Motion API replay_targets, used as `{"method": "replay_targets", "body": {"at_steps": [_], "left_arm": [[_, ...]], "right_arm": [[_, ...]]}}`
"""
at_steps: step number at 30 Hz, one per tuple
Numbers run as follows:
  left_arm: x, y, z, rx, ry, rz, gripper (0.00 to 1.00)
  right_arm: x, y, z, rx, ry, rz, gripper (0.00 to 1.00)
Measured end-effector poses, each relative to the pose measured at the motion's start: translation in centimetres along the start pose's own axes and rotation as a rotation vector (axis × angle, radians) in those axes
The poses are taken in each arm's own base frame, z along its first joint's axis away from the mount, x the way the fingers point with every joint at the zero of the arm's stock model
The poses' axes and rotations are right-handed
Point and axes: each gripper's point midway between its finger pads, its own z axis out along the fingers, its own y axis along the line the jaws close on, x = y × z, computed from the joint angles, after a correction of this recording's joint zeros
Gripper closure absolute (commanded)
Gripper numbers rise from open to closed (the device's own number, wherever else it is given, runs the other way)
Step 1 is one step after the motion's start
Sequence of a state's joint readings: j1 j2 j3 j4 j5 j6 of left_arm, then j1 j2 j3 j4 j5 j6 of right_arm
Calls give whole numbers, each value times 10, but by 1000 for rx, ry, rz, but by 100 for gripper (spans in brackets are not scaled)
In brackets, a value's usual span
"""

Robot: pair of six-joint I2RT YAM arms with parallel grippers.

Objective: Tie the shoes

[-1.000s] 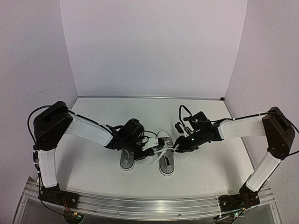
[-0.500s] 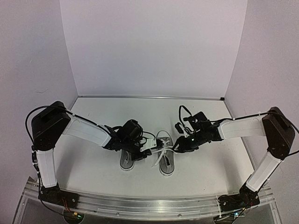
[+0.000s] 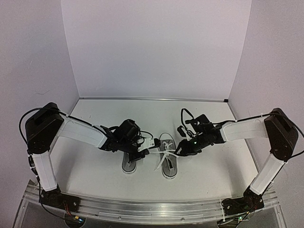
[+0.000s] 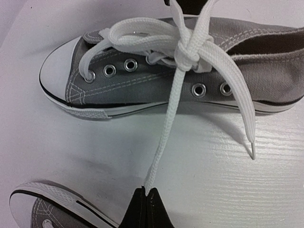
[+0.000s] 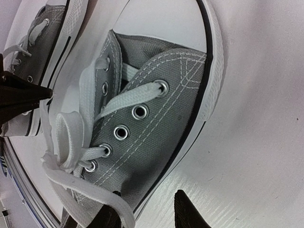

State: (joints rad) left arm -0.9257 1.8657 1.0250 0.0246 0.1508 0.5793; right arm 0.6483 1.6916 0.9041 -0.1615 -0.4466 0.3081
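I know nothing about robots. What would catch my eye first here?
The shoes, a small grey pair, stand side by side on the white table. The left hand is pinched shut on a white lace, stretched taut from the knot. The right hand hovers open beside the same shoe.

White counter (image 3: 95, 123), faintly grained, and two shoes sit on it side by side, soles flat, toes away from the arm bases. One grey shoe (image 3: 169, 167) lies between the left tool (image 4: 146, 202) and the right tool (image 5: 147, 214), just nearer the bases than both. The other grey shoe (image 3: 128, 164) sits under the left tool's wrist, away from the right tool. A strip of bare counter separates them.
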Motion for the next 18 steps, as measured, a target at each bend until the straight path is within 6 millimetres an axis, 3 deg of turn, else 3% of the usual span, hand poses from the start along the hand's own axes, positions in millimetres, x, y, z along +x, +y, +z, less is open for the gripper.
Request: {"method": "replay_targets", "body": {"at_steps": [18], "left_arm": [[13,4,-9,-13,45,-11,100]], "right_arm": [[1,1,1,-6,16,-8,62]]}}
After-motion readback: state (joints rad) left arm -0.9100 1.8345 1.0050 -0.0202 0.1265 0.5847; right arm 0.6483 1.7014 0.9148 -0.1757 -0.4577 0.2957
